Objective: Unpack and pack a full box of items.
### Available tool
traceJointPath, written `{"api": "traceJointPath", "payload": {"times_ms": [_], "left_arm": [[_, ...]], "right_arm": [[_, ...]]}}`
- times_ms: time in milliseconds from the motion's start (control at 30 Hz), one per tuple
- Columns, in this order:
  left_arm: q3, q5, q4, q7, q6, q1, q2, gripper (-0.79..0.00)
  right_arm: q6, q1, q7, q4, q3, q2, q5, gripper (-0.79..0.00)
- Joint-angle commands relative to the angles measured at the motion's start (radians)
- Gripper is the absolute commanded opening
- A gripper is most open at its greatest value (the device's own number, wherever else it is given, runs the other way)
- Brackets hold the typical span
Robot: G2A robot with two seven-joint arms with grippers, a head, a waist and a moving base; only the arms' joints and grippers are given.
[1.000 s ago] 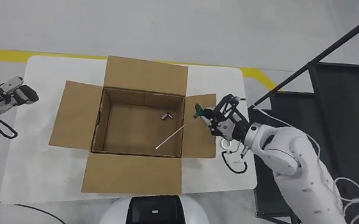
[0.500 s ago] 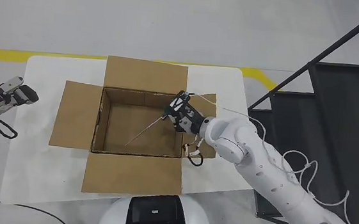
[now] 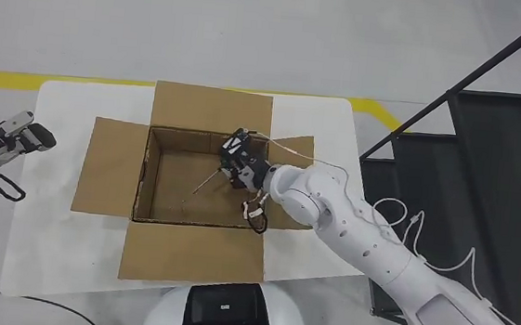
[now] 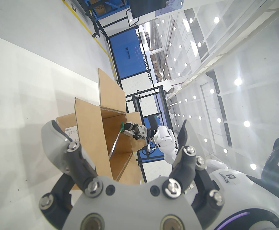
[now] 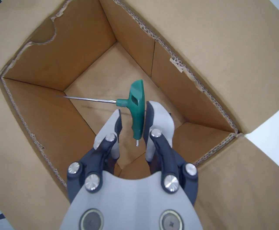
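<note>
Right gripper (image 5: 133, 109) was down inside the mouth of the open brown cardboard box (image 3: 111, 163), and between its jaws I had the T-handled hex key with the green plastic grip and thin steel shaft (image 5: 136, 93). The jaws were parted wider than the grip. The green plastic lay against one finger (image 5: 157, 122), and bare cardboard showed between it and the other finger (image 5: 109, 128), so that was no clench. I couldn't tell whether the key was resting on anything.

The steel shaft stuck out sideways from the grip and slanted down into the box, its tip close to one inner wall. Cardboard walls stood all around the gripper, torn and ragged along their top edges. All four flaps were folded outward, and the arm came in over the flap on the side toward the black metal rack (image 3: 495, 146), which stood just off that side of the box.

Left gripper (image 4: 117, 126) was well away from the box on the opposite side, out over the edge of the white table (image 3: 49, 237). Its fingers were spread wide with nothing between them. From there I looked across at the box's outer wall and raised flap.

A yellow floor line (image 3: 63, 78) ran beyond the far side of the box.
</note>
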Motion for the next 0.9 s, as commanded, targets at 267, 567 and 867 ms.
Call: {"api": "traceJointPath", "payload": {"times_ms": [267,567,867], "left_arm": [[0.0,0.0,0.0,0.0,0.0,0.0,0.0,0.0],[0.0,0.0,0.0,0.0,0.0,0.0,0.0,0.0],[0.0,0.0,0.0,0.0,0.0,0.0,0.0,0.0]], "right_arm": [[-0.372,-0.288,-0.001,-0.301,0.296,0.102,0.111,0.0],[-0.6,-0.755,-0.091,-0.547,0.87,0.189,0.069,0.0],[-0.803,-0.91,-0.214,-0.307,1.111,0.202,0.118,0.0]]}}
